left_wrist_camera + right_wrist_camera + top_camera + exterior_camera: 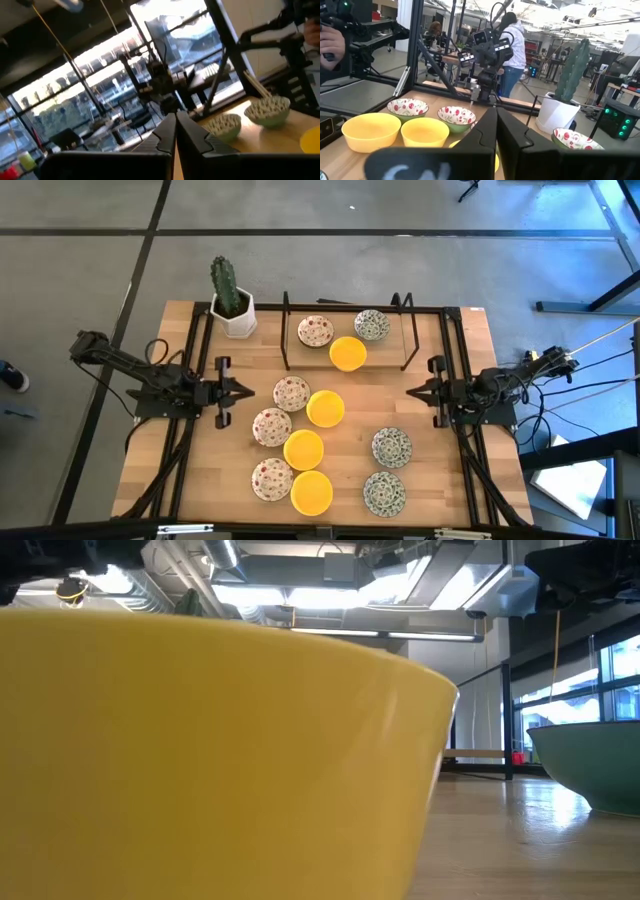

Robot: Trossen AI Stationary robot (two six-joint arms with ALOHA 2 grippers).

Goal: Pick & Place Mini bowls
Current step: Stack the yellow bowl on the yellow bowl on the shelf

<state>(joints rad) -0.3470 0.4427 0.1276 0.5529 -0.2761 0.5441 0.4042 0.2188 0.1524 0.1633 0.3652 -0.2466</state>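
Eleven mini bowls point(303, 449) upright on the table, four yellow, four red-speckled, three grey-green patterned, three inside the rack

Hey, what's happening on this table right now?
Nothing is being handled. The left gripper and right gripper are both shut and empty, at opposite sides of the wooden table. Small round bowls lie between them, some bright yellow, some red-speckled cream, some grey-green patterned. Three more sit inside a black wire frame.
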